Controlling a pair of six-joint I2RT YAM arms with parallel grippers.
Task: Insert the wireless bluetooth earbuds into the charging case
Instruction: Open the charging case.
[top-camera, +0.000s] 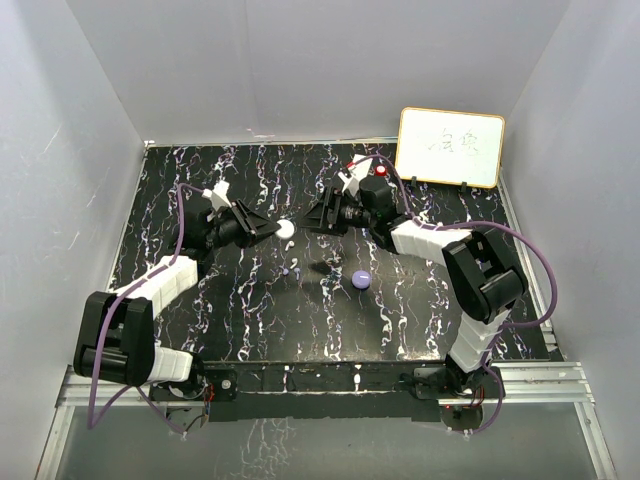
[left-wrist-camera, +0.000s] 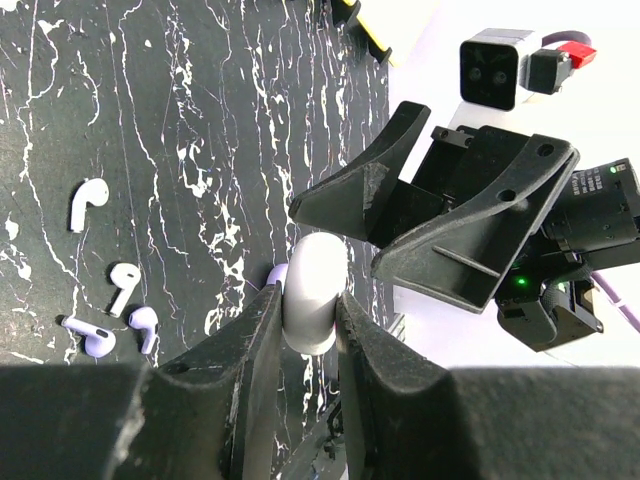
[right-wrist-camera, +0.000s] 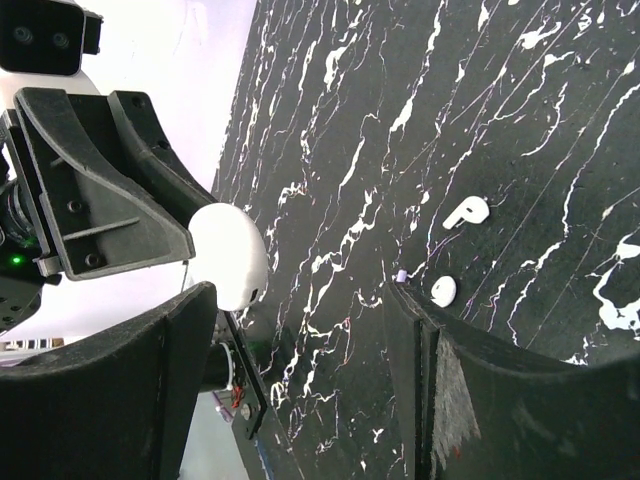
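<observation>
A white round charging case (left-wrist-camera: 315, 295) is pinched between the fingers of my left gripper (left-wrist-camera: 312, 300), which holds it above the table (top-camera: 286, 228). My right gripper (right-wrist-camera: 300, 300) is open and faces the case (right-wrist-camera: 228, 255) from the right, its left finger (right-wrist-camera: 150, 380) just beside it and nothing between the fingers. The wireless bluetooth earbuds lie loose on the black table: two white ones (left-wrist-camera: 88, 203) (left-wrist-camera: 124, 285) and two purple ones (left-wrist-camera: 90, 338) (left-wrist-camera: 145, 322). The right wrist view shows white earbuds (right-wrist-camera: 465, 212) (right-wrist-camera: 443, 291) near the right finger.
A purple round case (top-camera: 361, 281) lies on the marbled black table (top-camera: 250, 320) in front of the right gripper (top-camera: 310, 217). A small whiteboard (top-camera: 450, 147) leans at the back right. White walls close in three sides.
</observation>
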